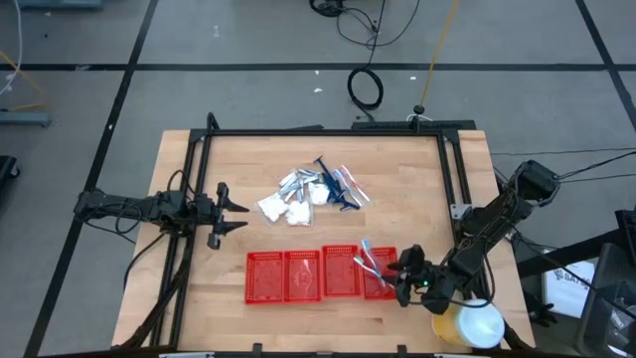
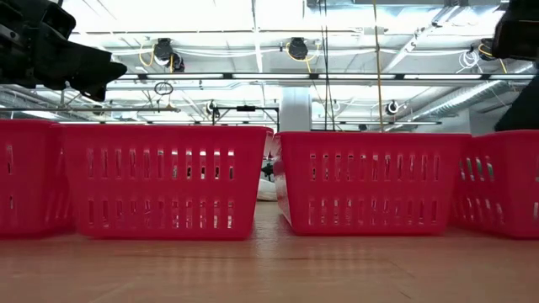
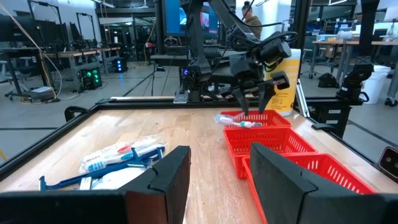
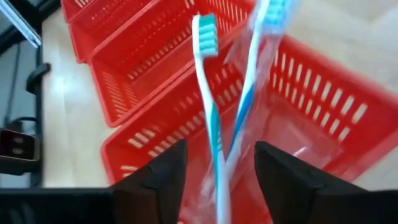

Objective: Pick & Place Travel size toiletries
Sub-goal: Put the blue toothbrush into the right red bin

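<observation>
Right gripper [image 4: 214,171] fingers parted, releasing clear-wrapped turquoise toothbrushes [image 4: 214,106] over end red mesh basket [image 4: 323,93]; next: stay, close on them again. Left gripper [image 3: 214,177] half-open, empty.

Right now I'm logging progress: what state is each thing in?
Toothbrushes: tilted, ends in the rightmost basket, between the right gripper's open jaws.
Other three baskets: look empty.
Pile: unsorted on the table.
Left gripper: jaws open, holding nothing, beside the pile.
</observation>
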Tool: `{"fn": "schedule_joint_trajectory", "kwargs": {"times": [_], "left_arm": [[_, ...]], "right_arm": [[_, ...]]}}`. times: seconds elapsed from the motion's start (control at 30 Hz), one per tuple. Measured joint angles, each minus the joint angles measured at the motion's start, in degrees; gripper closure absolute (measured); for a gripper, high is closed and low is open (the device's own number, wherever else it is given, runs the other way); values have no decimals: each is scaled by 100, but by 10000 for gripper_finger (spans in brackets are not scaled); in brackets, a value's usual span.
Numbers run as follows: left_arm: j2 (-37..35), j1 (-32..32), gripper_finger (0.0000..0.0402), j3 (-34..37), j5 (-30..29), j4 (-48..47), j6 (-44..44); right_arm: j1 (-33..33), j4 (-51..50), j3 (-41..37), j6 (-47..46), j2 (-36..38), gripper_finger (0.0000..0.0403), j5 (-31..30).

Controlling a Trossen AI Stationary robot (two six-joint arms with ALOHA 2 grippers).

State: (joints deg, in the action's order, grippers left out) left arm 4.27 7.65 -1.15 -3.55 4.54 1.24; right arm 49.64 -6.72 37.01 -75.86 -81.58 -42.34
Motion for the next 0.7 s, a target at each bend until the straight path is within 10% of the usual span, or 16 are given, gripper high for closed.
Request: {"fn": "schedule_joint_trajectory", "kwargs": {"times": [0.33, 0.7], "left_arm": [[1, -1, 236, 0, -1, 0, 1], [1, -1, 236, 0, -1, 0, 1]], "right_arm": [[-585, 846, -2, 3267, 27, 241, 214], [-1452, 1146, 765, 6193, -50, 395, 1461]]}}
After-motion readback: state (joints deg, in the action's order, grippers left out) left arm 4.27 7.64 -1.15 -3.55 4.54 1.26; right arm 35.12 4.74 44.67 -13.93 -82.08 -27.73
